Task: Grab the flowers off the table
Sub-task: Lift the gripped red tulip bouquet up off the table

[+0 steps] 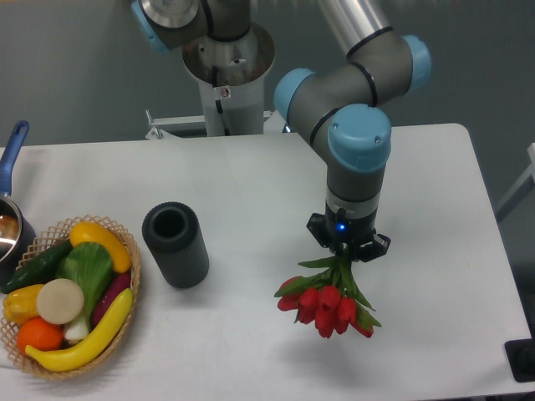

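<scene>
The flowers (328,303), a small bunch of red tulip buds with green leaves, hang below my gripper (345,253) at the right middle of the white table (251,175). The stems run up into the gripper, which is shut on them. The buds point down and toward the camera, with a shadow on the tabletop beneath, so the bunch looks lifted just off the surface. The fingertips are hidden by the gripper body and the leaves.
A dark grey cylindrical vase (175,244) stands left of centre. A wicker basket (125,276) of toy vegetables and fruit sits at the front left. A pot with a blue handle (12,159) is at the left edge. The robot base (226,75) stands at the back.
</scene>
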